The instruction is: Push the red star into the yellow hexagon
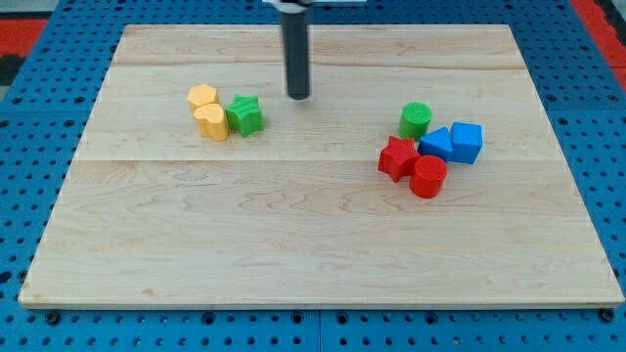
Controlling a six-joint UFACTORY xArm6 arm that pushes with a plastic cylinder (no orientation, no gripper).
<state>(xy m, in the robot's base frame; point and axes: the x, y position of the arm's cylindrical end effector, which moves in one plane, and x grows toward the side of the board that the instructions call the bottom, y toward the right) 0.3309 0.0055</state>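
Note:
The red star (396,157) lies on the wooden board at the view's right, touching a red cylinder (428,177) and a blue triangle block (437,145). The yellow hexagon (202,98) sits at the view's upper left, touching a second yellow block (211,122), which touches a green star (245,114). My tip (298,96) rests on the board near the top centre, a little right of the green star and far left of the red star. It touches no block.
A green cylinder (415,120) and a blue cube (467,143) sit in the right cluster by the red star. The wooden board (313,254) lies on a blue pegboard (29,147).

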